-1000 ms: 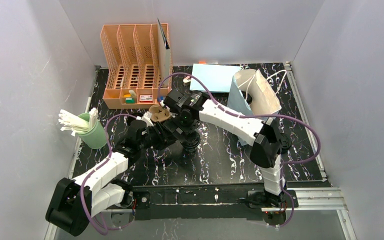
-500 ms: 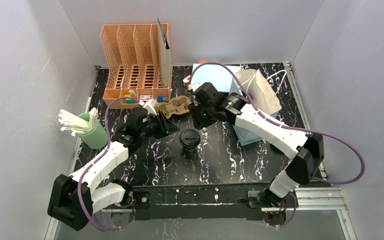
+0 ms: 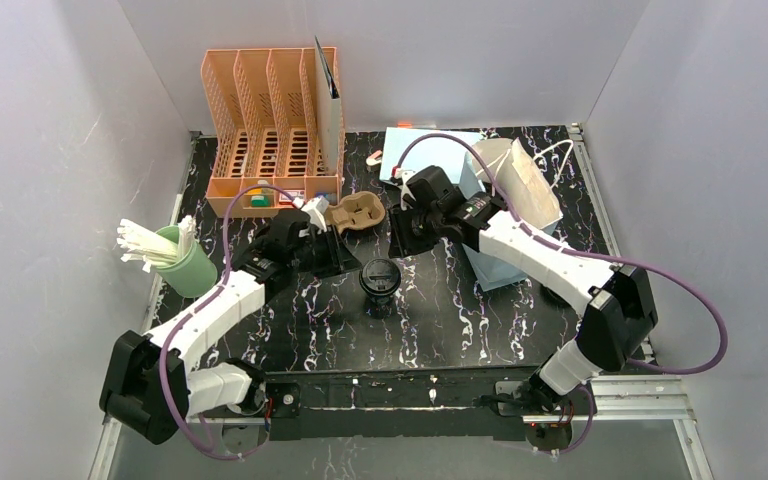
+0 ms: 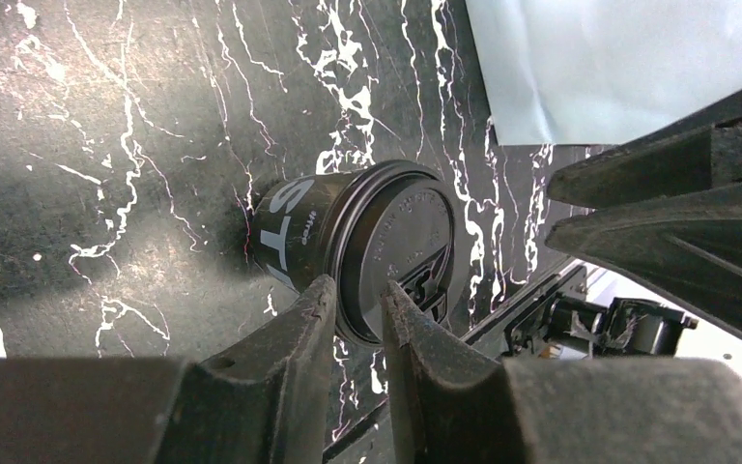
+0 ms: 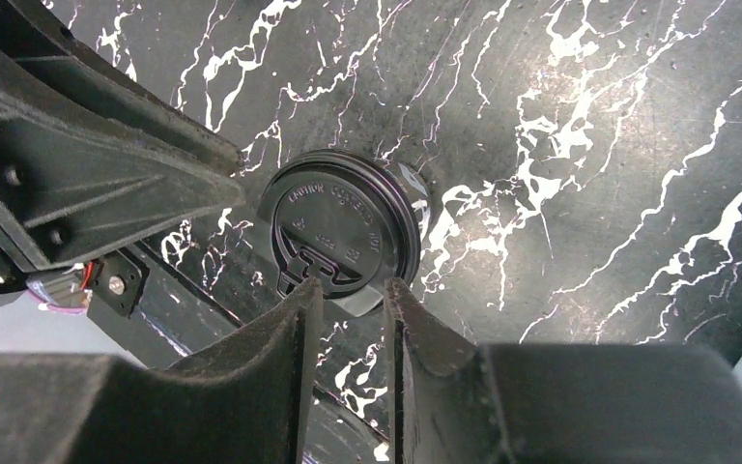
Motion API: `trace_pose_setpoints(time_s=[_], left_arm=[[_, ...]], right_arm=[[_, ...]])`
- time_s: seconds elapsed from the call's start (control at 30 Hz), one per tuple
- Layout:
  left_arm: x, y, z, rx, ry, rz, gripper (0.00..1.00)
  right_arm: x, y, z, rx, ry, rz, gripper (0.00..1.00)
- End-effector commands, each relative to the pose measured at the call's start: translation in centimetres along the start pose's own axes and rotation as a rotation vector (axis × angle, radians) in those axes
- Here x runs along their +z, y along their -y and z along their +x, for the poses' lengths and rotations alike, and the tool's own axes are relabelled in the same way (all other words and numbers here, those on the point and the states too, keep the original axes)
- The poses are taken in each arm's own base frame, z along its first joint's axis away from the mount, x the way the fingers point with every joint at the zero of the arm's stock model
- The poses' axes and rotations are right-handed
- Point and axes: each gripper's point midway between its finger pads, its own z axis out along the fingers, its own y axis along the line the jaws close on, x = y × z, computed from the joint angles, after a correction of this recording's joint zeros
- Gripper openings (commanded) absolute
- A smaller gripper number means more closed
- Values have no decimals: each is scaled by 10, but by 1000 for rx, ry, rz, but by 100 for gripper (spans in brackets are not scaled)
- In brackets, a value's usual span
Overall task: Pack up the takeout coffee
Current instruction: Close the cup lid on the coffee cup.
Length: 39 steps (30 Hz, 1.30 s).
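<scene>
1 lidded takeout coffee (image 3: 380, 279) stands upright mid-table (image 3: 460, 315), untouched. Just beyond it, the left gripper (image 4: 356, 290) and right gripper (image 5: 353, 290), each narrowed to a slit around nothing, flank a brown pulp carrier (image 3: 357, 213). A blue bag (image 3: 488, 272) stands at far right.

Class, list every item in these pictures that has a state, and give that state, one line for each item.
coffee cup: upright, lid on, not gripped.
pulp carrier: both wells empty.
paper bag: mouth open.
left gripper: jaws narrowly apart, empty.
right gripper: jaws narrowly apart, empty.
green cup: upright, holding white sticks.
</scene>
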Motion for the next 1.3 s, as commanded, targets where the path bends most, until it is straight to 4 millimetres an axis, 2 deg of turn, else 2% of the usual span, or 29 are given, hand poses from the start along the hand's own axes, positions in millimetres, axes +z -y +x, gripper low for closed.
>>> trace_pose_setpoints(time_s=[0.0, 0.37, 0.57, 1.27], left_arm=[[0, 5, -2, 71, -7, -28, 24], [9, 3, 3, 107, -30, -67, 23], [10, 1, 4, 119, -41, -84, 23], [12, 5, 6, 119, -58, -68, 22]], right_arm=[[8, -7, -7, 3, 26, -54, 37], [29, 4, 5, -10, -29, -30, 35], [34, 11, 8, -13, -39, -7, 35], [47, 15, 21, -17, -99, -14, 29]])
